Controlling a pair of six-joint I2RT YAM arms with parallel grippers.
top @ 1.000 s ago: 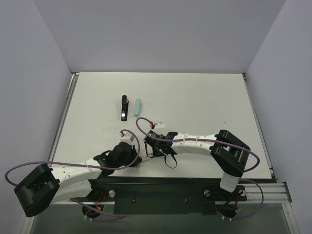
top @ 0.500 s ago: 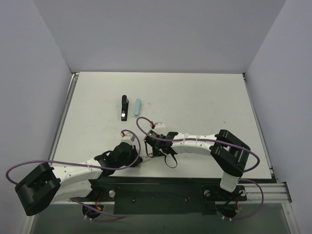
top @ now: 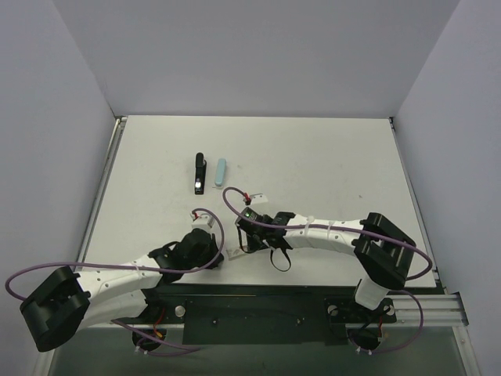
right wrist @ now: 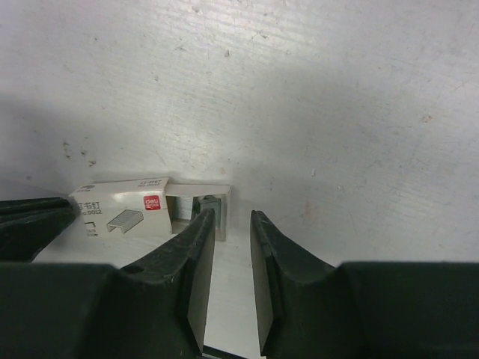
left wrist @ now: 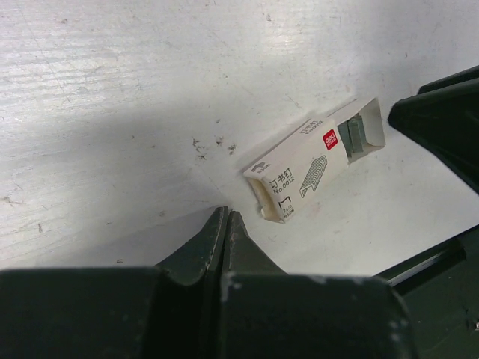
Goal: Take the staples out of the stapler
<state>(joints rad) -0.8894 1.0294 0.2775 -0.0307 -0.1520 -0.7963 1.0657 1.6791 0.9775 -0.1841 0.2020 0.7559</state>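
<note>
Top external view, and the stapler sits up in the left-centre of the table. It is slim and black, lying lengthwise up and down the frame, with a bright spot near its lower end. Just to its right, close but apart, lies a shorter light-blue bar. Nobody is on the stapler: both arms are folded low in the frame, well below it. The left arm reaches in from the lower left, and the right arm sweeps in from the lower right. Their wrists meet near the bottom centre.

Over to the left wrist. The left gripper has its two dark fingers pressed tight together, with nothing between them. Just past the tips, right of centre, lies a small white staple box, flat on the table and angled toward the upper right. It carries a red logo and a little drawing of staples. Its far end is open, with grey staples showing inside. The dark shape at the right edge of this frame is the other claw.

Right wrist now. The right gripper has its fingers a narrow gap apart, with the box's open end partly showing between them. The same box lies at centre left of this frame. Its open end is just at the tip of the finger on the left. Whether that finger touches the box, I cannot tell.
</note>
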